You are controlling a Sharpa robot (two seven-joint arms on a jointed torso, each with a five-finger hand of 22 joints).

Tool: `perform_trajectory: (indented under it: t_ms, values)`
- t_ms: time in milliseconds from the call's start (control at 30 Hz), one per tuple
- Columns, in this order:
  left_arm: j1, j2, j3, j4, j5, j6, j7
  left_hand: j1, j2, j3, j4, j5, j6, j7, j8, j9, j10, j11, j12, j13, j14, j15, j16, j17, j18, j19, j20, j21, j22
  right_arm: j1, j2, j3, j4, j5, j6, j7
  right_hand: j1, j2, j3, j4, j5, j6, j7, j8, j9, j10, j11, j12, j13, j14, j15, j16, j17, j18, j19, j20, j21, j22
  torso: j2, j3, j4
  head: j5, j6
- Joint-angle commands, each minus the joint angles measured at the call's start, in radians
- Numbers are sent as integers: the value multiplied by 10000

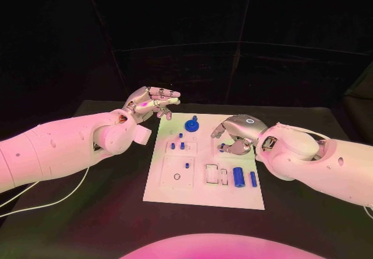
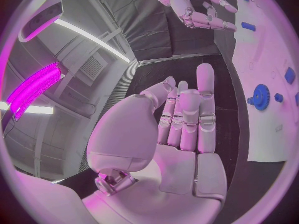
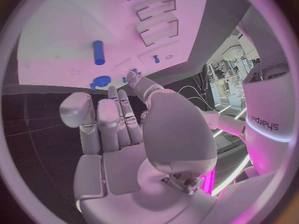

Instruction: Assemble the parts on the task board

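White rectangular task board (image 1: 204,194) carries small blue parts; two blue cylinders (image 1: 244,177) lie lengthwise just before the right hand (image 1: 233,135) (fingers curled, contents unclear). The farther left hand (image 1: 149,102) hovers, loosely spread, holding nothing.

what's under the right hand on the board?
The right hand hovers over the task board's right edge, fingers curled down. A small blue part shows at its fingertips; whether it is pinched I cannot tell. The board directly beneath the palm is covered.
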Motion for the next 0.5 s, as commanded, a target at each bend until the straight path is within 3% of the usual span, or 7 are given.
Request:
perform_trajectory:
  t_ms: [33,167,500]
  values:
    - [5,31,1,-7,47,139,18,41,-25,-29,-31,25,15,58,2,-9,-54,-18,40,15,-27,-23,26,9,129,18,9,-26,-15,83,-98,-5,-154,172,599,-369,22,-116,-163,4,-89,13,-106,-30,-9,-125,-19,59,-15,19,-41,-112,-129,82,23,12,-89,-53,25,-8,24,-42,31]
    - [-10,51,-12,-20,47,148,12,41,-25,-29,-31,25,15,58,2,-9,-54,-18,40,15,-27,-23,26,9,129,18,9,-26,-15,128,-99,-6,-340,76,841,-388,53,-121,-249,19,-109,10,-120,-37,-11,-155,-28,81,-18,13,-39,-140,-181,85,22,12,-108,-77,29,10,18,-37,30]
    - [-24,58,-33,-22,47,160,15,41,-25,-29,-31,25,15,58,2,-9,-54,-18,40,15,-27,-23,26,9,129,18,9,-26,-15,134,289,-16,-757,-68,1531,-283,144,-72,-441,69,-104,-25,-146,-58,-18,-221,-44,142,-18,17,-44,-189,-289,101,1,9,-186,-185,26,-5,45,-39,-18]
